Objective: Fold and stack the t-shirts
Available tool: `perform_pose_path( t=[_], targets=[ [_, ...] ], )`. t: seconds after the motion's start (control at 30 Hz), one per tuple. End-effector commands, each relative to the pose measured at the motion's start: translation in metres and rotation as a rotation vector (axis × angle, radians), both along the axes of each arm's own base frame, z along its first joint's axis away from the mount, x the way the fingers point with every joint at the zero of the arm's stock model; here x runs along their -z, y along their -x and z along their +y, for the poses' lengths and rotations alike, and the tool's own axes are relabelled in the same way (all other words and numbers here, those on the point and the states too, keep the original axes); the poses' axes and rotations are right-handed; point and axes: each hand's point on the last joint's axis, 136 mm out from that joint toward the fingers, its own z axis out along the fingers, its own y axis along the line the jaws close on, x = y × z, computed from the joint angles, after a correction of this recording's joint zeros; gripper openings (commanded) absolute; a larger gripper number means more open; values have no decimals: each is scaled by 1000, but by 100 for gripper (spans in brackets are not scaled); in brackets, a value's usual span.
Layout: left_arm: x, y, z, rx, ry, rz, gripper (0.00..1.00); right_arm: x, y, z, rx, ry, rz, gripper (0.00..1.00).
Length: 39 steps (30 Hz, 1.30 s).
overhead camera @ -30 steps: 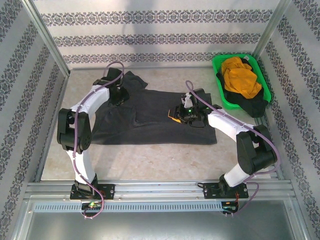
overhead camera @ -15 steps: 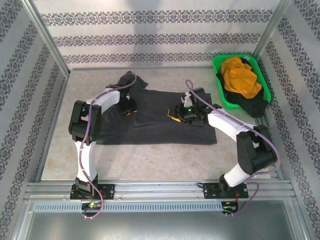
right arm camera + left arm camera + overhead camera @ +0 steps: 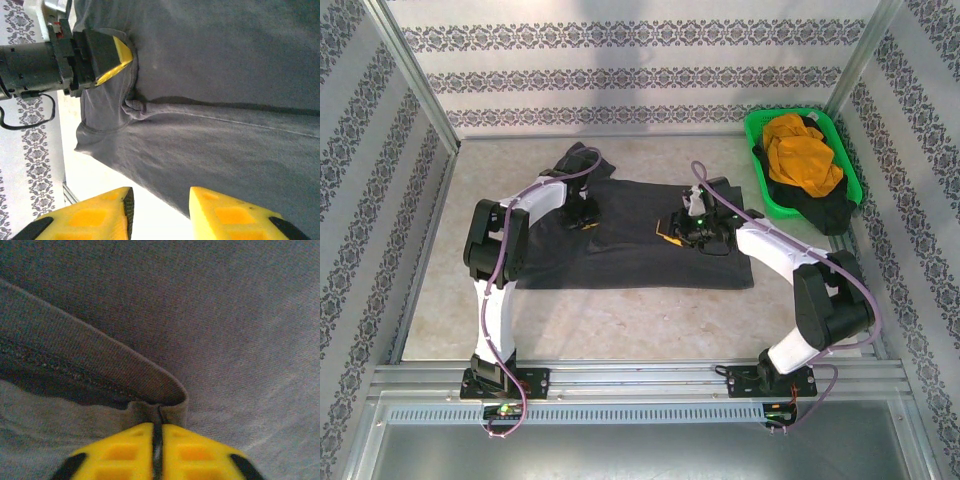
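Observation:
The dark charcoal t-shirt [image 3: 630,245] lies spread across the middle of the table, its left part doubled over. My left gripper [image 3: 587,220] rests on the shirt's upper left and is shut on a hemmed fold of its cloth [image 3: 165,402]. The yellow fingers [image 3: 125,450] press together with the cloth between them. My right gripper [image 3: 672,235] hovers low over the shirt's right half, open, with nothing between its fingers [image 3: 95,217]. The right wrist view shows the left gripper [image 3: 122,59] pinching the shirt [image 3: 225,90]. The mustard orange t-shirt [image 3: 802,155] and the black t-shirt [image 3: 825,212] sit in the basket.
The bright green plastic basket [image 3: 757,150] stands at the back right corner, with the black cloth spilling over its near edge. Patterned walls and metal frame posts enclose the table. Bare tabletop [image 3: 620,320] lies in front of the shirt.
My left gripper has moved right and toward me, drawing the shirt's left part inward over itself. The right arm has stayed still.

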Motion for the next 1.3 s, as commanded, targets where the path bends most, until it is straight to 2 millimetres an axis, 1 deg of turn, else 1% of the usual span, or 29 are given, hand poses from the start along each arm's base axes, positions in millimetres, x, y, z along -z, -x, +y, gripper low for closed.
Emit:
perform_pose_path(
  t=[0.0,0.03,0.07,0.13,0.2,0.27,0.37,0.47,0.63,0.7,0.77,0.87,0.97,1.13,1.27],
  targets=[
    [-39,-5,0,-3,-20,-109,40,3,3,-18,52,12,0,35],
    [-50,-5,5,-22,-33,-134,46,5,2,-26,76,21,3,35],
    [-60,-2,11,-51,-45,-148,47,9,3,-36,104,36,12,35],
    [-72,9,26,-122,-49,-145,45,19,4,-59,181,78,41,32],
    [-72,26,43,-209,-38,-114,39,28,6,-82,261,105,73,28],
    [-64,47,61,-298,-4,-63,32,37,11,-104,331,144,105,25],
    [-43,75,80,-387,44,32,26,52,26,-132,400,261,179,22],
    [-23,93,95,-466,67,98,22,72,42,-150,439,358,277,23],
    [11,104,109,-585,97,160,21,103,59,-159,442,448,411,25],
    [24,113,119,-647,91,206,20,115,67,-162,424,493,479,25],
    [32,125,132,-714,78,232,20,122,75,-165,408,543,540,25],
    [33,143,148,-777,50,243,20,123,89,-166,372,635,588,25],
    [31,160,158,-802,24,258,20,124,107,-161,332,689,635,27],
    [35,197,164,-885,22,304,20,125,136,-150,289,733,675,29],
    [30,222,171,-931,-12,302,20,126,160,-144,251,755,701,30]
  ],
)
